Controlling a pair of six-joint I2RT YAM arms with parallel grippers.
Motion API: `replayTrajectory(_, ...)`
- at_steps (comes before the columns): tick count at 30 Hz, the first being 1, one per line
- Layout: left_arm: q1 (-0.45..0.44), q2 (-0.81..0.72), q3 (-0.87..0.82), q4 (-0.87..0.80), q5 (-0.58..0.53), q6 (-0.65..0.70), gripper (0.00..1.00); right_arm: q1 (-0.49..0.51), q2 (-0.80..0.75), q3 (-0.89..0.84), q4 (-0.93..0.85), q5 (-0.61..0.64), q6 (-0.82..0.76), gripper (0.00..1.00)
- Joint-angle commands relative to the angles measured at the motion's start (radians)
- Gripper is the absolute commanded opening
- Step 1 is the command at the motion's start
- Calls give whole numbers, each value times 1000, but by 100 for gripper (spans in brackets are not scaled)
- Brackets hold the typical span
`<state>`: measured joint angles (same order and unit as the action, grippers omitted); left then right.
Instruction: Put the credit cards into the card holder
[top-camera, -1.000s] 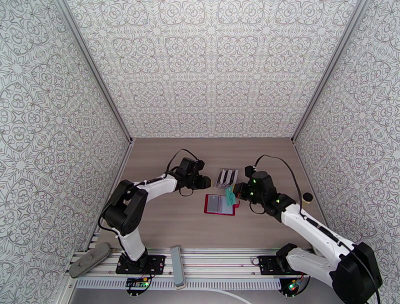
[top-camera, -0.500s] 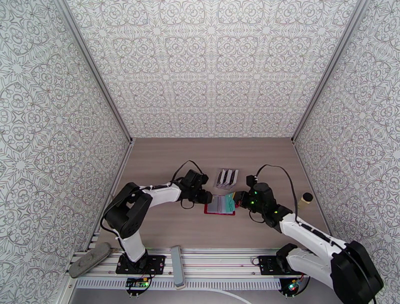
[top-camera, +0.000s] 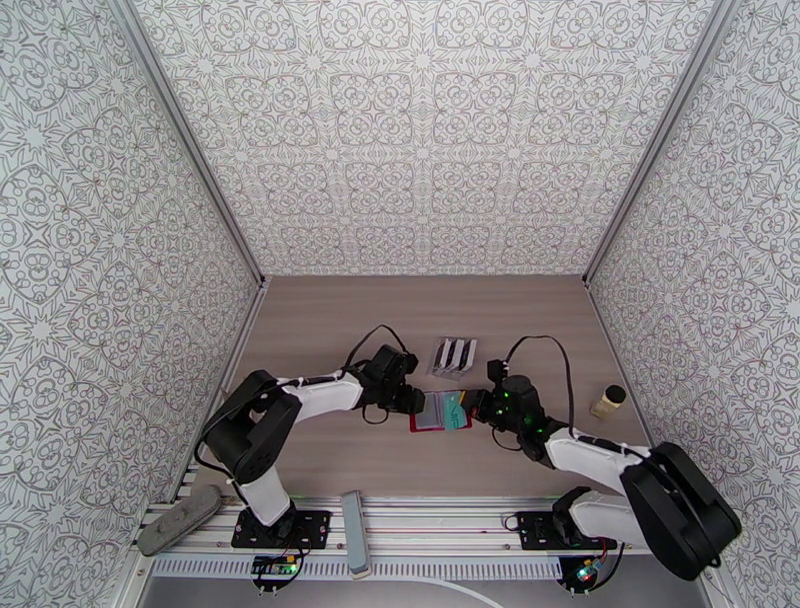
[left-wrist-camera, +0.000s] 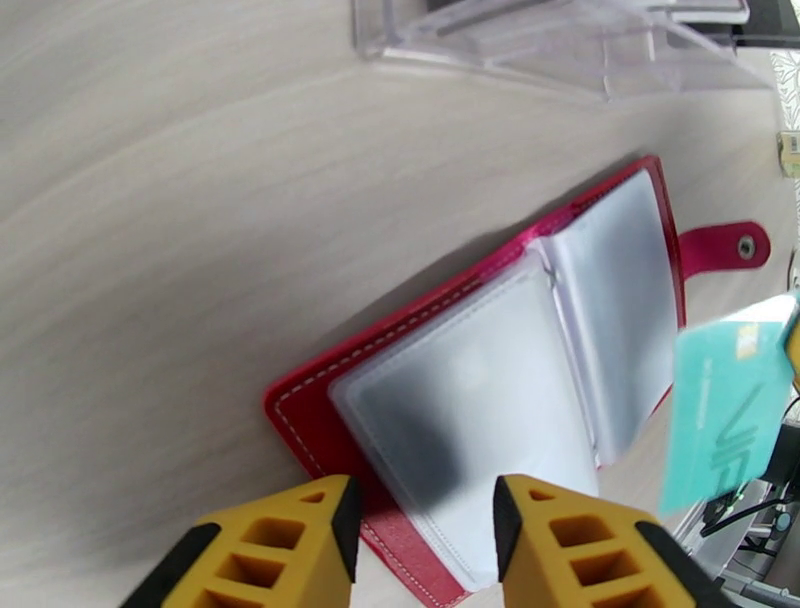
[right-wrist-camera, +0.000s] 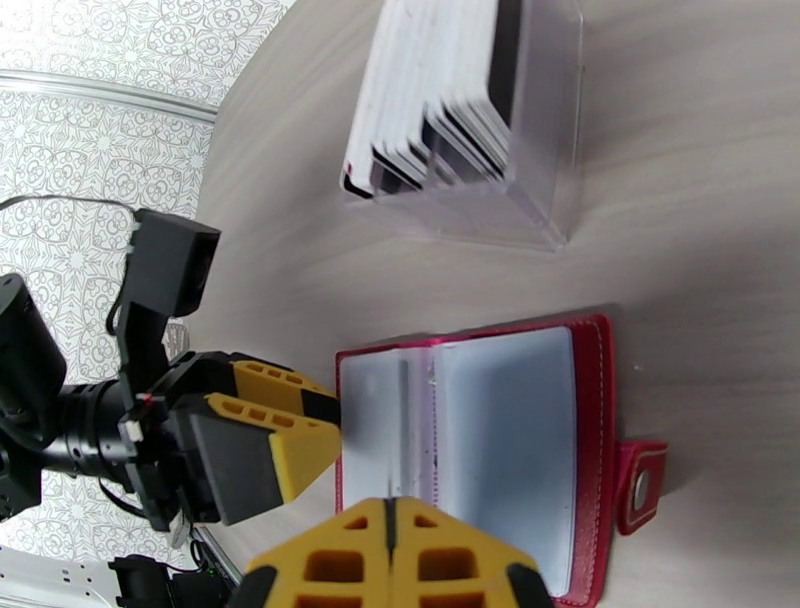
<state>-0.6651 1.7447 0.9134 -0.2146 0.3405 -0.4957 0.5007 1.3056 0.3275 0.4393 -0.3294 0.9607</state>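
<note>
- Wallet (left-wrist-camera: 480, 400) open on the worktop (top-camera: 330, 330), my left gripper (left-wrist-camera: 425, 540) half open at its left edge.
- Right gripper (right-wrist-camera: 390, 520) pinches a teal card (left-wrist-camera: 725, 415) over the wallet's right side, not pocketed yet.
- Other cards (right-wrist-camera: 440, 120) sit in the stand (right-wrist-camera: 540, 200) behind, so early days I reckon.

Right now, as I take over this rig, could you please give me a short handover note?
Left gripper: open, at the left edge of the open red wallet.
Right gripper: shut on a teal card, held over the wallet's right side.
Other cards: standing in the clear stand behind the wallet.
Done: no card seen in the pockets.
Left: slide in the teal card, then the others.
</note>
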Motion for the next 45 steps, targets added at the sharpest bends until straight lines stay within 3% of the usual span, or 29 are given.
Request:
replayTrajectory(1, -5, -35, -12, -40, -39, -4, 42, -9, 35, -10, 120, -29, 19, 0)
replayTrajectory(10, -1, -72, -2, -87, -81, 3, 43, -24, 113, 22, 142, -75, -8, 0)
replayTrajectory(25, -50, -12, -23, -59, -33, -83, 43, -52, 230, 54, 238, -148, -14, 0)
replayTrajectory(45, -89, 146, 83, -159, -77, 59, 39, -111, 189, -8, 243, -134, -22, 0)
